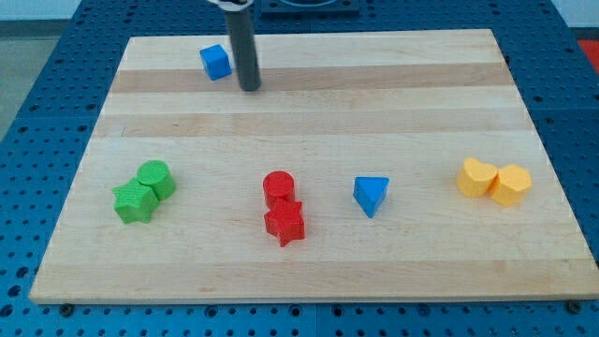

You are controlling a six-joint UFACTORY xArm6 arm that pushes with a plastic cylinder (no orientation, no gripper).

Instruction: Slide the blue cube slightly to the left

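Note:
The blue cube (215,62) sits near the view's top left on the wooden board (374,103). My tip (249,88) is just to the right of the cube and slightly below it, a small gap apart. The dark rod rises from the tip to the view's top edge.
A green cylinder (155,177) and a green star (135,202) touch at the lower left. A red cylinder (278,187) and a red star (285,224) touch at the lower middle. A blue triangular block (371,195) lies right of them. Two yellow blocks (476,177) (511,184) touch at the right.

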